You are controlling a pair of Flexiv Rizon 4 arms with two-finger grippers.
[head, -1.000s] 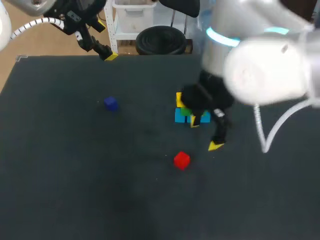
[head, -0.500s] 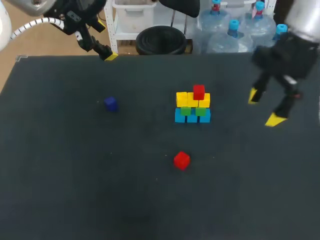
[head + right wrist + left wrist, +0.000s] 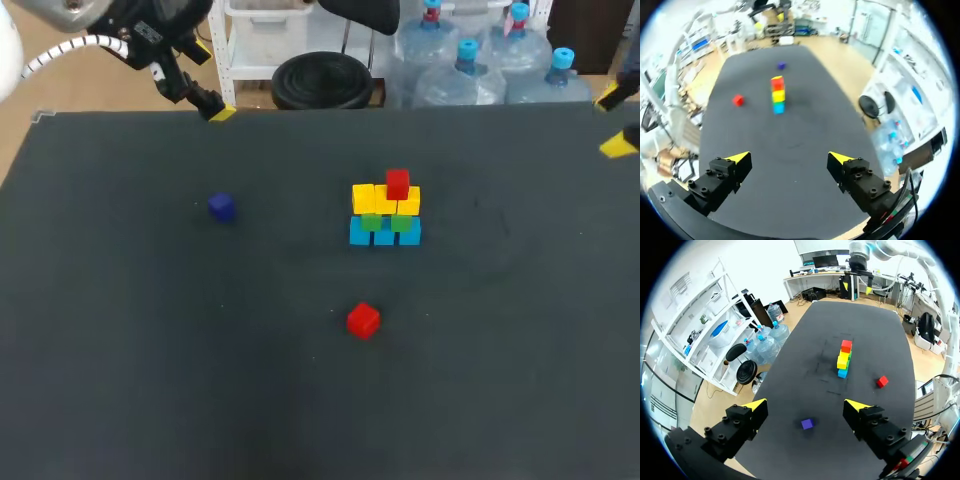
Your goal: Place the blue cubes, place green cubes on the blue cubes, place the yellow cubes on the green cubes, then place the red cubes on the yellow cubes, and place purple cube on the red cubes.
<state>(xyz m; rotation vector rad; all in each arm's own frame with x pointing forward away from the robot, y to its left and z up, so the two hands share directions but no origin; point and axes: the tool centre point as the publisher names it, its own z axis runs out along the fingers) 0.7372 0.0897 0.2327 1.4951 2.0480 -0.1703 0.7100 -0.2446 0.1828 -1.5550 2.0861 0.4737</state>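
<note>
The left gripper (image 3: pixel 806 406) and right gripper (image 3: pixel 789 158) are black, screw-studded and yellow-tipped; a white ribbed cable (image 3: pixel 70 48) feeds the left.

Soft, even light lies on the dark table (image 3: pixel 120 400) (no glare there); the head view dims slightly toward 6 o'clock.

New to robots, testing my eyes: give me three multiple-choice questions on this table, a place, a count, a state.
1. The purple cube is: A on the stack; B alone, toward the left arm's side; C being held.
2. How many red cubes? A one; B two; C four.
3. The left gripper and right gripper are: A both open; B both shut on cubes; C one shut.
Answers: B, it sits apart on the table; B, one tops the stack, one lies loose; A, fingers apart, nothing between.
</note>
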